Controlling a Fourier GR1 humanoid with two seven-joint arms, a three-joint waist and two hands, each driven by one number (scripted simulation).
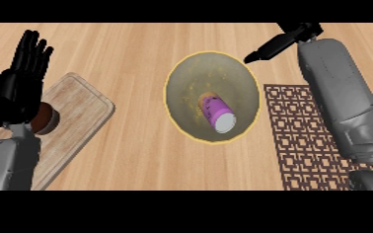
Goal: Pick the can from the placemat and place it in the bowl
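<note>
The black right hand, on its grey forearm, sits between one and two o'clock in the view. Its fingers are stretched fairly straight and hold nothing. One fingertip points toward eight o'clock and ends just beside the bowl's upper right rim; whether it touches cannot be told. Below it, near the middle of the pale wooden counter, lies the round olive-green bowl with a yellow rim. Inside the bowl, toward its five o'clock side, the purple cylindrical can lies on its side, its pale end facing five o'clock and its orange-brown end facing eleven. At four o'clock from the bowl, just beside its rim, the brown lattice-patterned placemat lies flat, partly covered by the right forearm. At nine o'clock in the view the left hand rests open, fingers upright, over a light wooden cutting board. The board carries a small dark brown round object, partly hidden by that hand.
</note>
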